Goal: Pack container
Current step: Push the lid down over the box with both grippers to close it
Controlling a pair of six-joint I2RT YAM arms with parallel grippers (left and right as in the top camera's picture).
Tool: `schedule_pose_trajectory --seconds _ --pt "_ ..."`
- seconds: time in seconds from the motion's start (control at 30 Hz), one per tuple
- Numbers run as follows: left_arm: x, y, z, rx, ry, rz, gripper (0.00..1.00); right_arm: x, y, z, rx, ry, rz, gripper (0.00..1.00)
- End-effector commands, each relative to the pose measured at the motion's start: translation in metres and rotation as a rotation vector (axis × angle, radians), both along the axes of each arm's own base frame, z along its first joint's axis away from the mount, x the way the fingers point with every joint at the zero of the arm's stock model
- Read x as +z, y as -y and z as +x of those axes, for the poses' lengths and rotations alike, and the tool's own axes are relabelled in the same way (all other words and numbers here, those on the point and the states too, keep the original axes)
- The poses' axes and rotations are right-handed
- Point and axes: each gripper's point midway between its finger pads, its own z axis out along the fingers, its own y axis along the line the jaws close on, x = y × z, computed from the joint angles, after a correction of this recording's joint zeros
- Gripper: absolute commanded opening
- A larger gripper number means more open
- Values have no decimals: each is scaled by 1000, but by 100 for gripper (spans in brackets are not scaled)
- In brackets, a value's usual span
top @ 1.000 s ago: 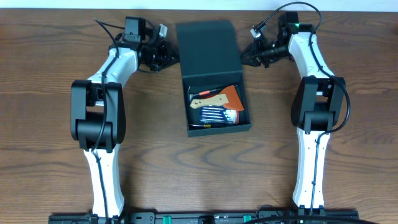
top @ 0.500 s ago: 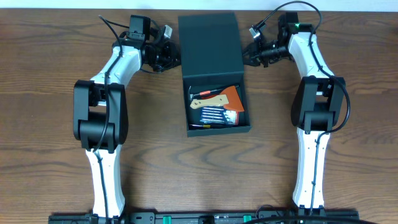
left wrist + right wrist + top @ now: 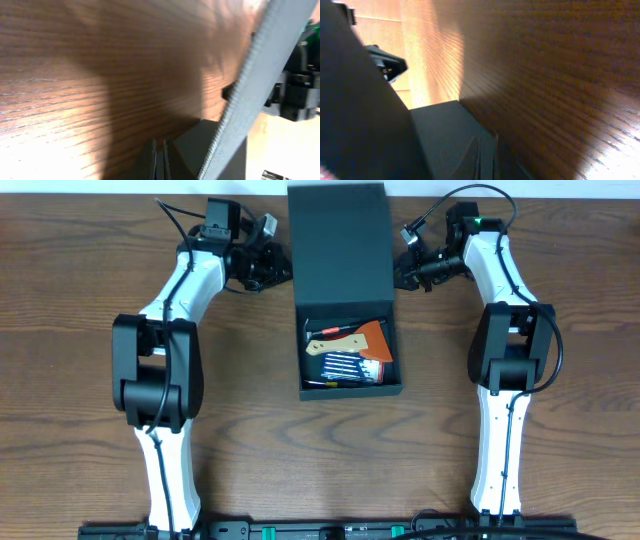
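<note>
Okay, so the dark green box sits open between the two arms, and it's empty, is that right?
Not quite. The container does sit open between the two arms, but it is not empty. The overhead view shows hand tools lying inside it, among them an orange-bladed scraper.

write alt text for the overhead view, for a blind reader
An open dark green box sits on a wooden table, hand tools inside, lid hinged back at the far side. Two white-and-black robot arms reach from the near edge, left fingers and right fingers shut, one at each side of the lid.
</note>
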Motion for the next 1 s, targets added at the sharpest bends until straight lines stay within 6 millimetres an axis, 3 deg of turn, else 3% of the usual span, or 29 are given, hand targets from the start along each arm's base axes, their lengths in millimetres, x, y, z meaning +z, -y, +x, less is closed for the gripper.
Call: schedule_pose_trajectory --seconds 0.0,0.27,0.6,0.87,0.97 --pt "44 16 -6 -42 24 -105 5 2 -11 -3 29 11 37 1" --pt "56 21 -12 -60 14 -148 6 2 -11 -4 29 5 37 1" --pt "95 20 -15 -75 112 -147 5 2 -11 -4 29 3 37 1" --pt "96 21 -16 -83 122 -144 5 1 -11 -6 34 0 35 1" --pt "96 21 -16 -85 125 -144 5 -2 -2 -4 17 -6 2 1"
